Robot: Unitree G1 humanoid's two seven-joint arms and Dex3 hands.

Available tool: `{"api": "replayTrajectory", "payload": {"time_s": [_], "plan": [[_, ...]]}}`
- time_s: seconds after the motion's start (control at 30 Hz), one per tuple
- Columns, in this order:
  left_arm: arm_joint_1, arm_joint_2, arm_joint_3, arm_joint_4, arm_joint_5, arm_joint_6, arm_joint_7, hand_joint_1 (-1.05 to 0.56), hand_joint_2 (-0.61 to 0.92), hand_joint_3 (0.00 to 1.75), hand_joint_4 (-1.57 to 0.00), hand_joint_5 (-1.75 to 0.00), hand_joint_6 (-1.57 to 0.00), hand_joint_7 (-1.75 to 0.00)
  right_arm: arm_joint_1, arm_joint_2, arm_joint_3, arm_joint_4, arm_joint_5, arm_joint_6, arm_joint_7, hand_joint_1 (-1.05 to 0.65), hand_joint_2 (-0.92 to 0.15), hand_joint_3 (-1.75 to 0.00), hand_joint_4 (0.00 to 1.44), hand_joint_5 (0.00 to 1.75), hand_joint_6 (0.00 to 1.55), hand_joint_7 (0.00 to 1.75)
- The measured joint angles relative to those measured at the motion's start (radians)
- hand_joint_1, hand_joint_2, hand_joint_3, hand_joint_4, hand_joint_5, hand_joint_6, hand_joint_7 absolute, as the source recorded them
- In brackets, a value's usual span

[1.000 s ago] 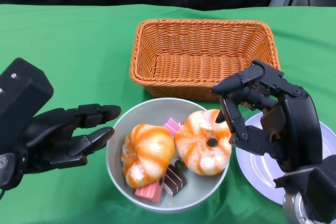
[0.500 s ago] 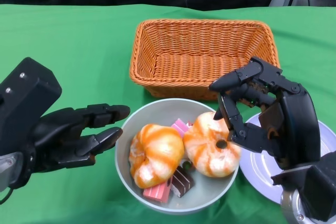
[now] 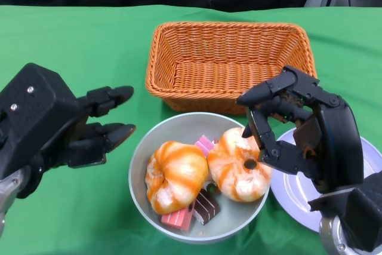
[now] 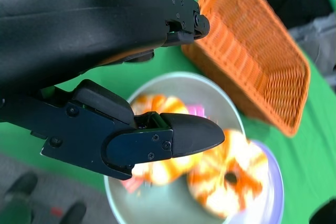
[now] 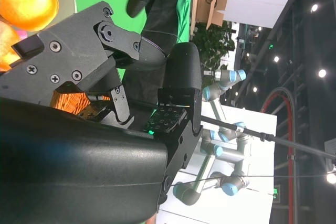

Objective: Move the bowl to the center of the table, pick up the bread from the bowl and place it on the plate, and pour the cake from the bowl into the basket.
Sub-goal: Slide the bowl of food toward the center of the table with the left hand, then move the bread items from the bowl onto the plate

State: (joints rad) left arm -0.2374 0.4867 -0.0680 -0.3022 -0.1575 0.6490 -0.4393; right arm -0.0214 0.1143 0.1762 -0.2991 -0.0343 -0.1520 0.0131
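The grey bowl (image 3: 140,174) sits on the green counter (image 3: 71,40), between the two robot hands. Inside it are two round orange and white breads. One bread (image 3: 176,174) lies on the side near the left robot hand (image 3: 89,126). The other bread (image 3: 239,165) lies on the side near the right robot hand (image 3: 286,126). Small cake pieces are tucked around them: a pink one (image 3: 205,144) at the back between the breads, a pink one (image 3: 178,218) at the front, and a brown one (image 3: 206,206) just beside it.

The right robot hand hangs over the bowl's edge, right next to its bread. Its fingers (image 3: 262,95) are mostly closed, with dark tips close to the bread, one on the far side and one at the bread's little hole. I cannot tell if they touch it. The hand holds nothing.

The left robot hand is just beside the bowl but not touching it. Its fingers (image 3: 110,95) point toward the bowl and are apart, with nothing in them.

The light purple plate (image 3: 295,198) lies under the right robot hand, touching the bowl or very near it. The orange woven basket (image 3: 230,61) sits just past the bowl, beyond both hands.
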Motion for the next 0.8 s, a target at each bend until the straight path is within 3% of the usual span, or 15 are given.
{"api": "replayTrajectory", "payload": {"time_s": [0.17, 0.23, 0.4, 0.47, 0.53, 0.57, 0.63, 0.7, 0.8], "plan": [[0.025, -0.039, 0.028, -0.003, 0.033, -0.062, 0.059, -0.78, 0.92, 0.45, -0.37, -0.11, -0.22, -0.06, 0.000, -0.001, -0.001, 0.011, 0.001, -0.019, 0.008, -0.10, -0.62, -0.88, 0.77, 1.53, 0.75, 1.07], [0.030, -0.075, 0.055, 0.004, 0.033, -0.126, 0.092, -0.72, 0.92, 0.38, -0.47, -0.15, -0.30, -0.07, 0.000, -0.002, -0.003, 0.022, 0.002, -0.031, 0.014, -0.10, -0.62, -0.88, 0.77, 1.53, 0.75, 1.07], [0.049, -0.246, 0.156, 0.120, -0.054, -0.406, 0.133, -0.34, 0.92, 0.18, -0.72, -0.23, -0.68, -0.15, 0.003, -0.009, -0.006, 0.035, 0.003, -0.038, 0.026, -0.11, -0.62, -0.89, 0.76, 1.52, 0.75, 1.06], [0.049, -0.299, 0.175, 0.181, -0.077, -0.503, 0.133, -0.24, 0.92, 0.18, -0.86, -0.29, -0.88, -0.18, 0.005, -0.016, -0.008, 0.035, 0.018, -0.039, 0.040, -0.10, -0.63, -0.88, 0.76, 1.51, 0.74, 1.06], [0.049, -0.337, 0.190, 0.226, -0.088, -0.578, 0.133, -0.22, 0.92, 0.18, -0.90, -0.31, -0.94, -0.17, 0.007, -0.023, -0.011, 0.035, 0.027, -0.040, 0.051, -0.10, -0.63, -0.88, 0.76, 1.51, 0.74, 1.05], [0.045, -0.349, 0.193, 0.252, -0.094, -0.611, 0.132, -0.19, 0.92, 0.23, -0.96, -0.44, -1.03, -0.21, 0.009, -0.029, -0.014, 0.035, 0.029, -0.042, 0.057, -0.12, -0.62, -0.86, 0.75, 1.49, 0.74, 1.04], [0.028, -0.380, 0.202, 0.310, -0.115, -0.678, 0.129, -0.19, 0.92, 0.25, -0.91, -0.81, -1.13, -0.29, 0.010, -0.042, -0.023, 0.035, 0.038, -0.044, 0.071, -0.15, -0.65, -0.77, 0.76, 1.42, 0.74, 0.97], [0.009, -0.405, 0.204, 0.363, -0.130, -0.737, 0.117, -0.19, 0.92, 0.26, -0.85, -1.06, -1.11, -0.43, 0.014, -0.058, -0.030, 0.035, 0.045, -0.044, 0.094, -0.19, -0.67, -0.66, 0.74, 1.32, 0.73, 0.87], [-0.018, -0.422, 0.197, 0.418, -0.126, -0.798, 0.113, -0.18, 0.92, 0.29, -0.79, -1.23, -1.04, -0.61, 0.023, -0.089, -0.037, 0.030, 0.048, -0.044, 0.126, -0.23, -0.69, -0.58, 0.69, 1.22, 0.72, 0.76]]}}
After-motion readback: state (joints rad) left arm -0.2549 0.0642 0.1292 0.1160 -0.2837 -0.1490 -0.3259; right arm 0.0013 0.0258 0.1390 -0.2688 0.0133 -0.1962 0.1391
